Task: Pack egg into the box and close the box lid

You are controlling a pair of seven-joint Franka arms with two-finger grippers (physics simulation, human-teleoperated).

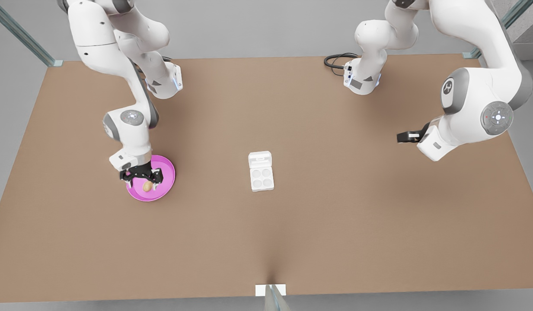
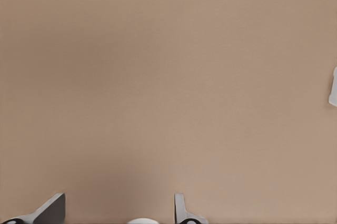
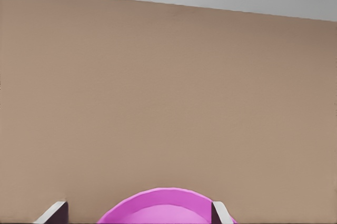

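Front view: one egg (image 1: pixel 148 186), one box (image 1: pixel 262 177).

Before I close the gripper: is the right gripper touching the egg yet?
Cannot tell. In the front view the right gripper hangs right over the egg on the pink plate, hiding any gap.

We are looking down on a broad brown tabletop (image 1: pixel 335 224) that is filling most of the front view, with plain grey floor showing around it. Glassy metal-framed struts (image 1: pixel 24 36) are standing at its far corners, and soft even light is falling across the surface.
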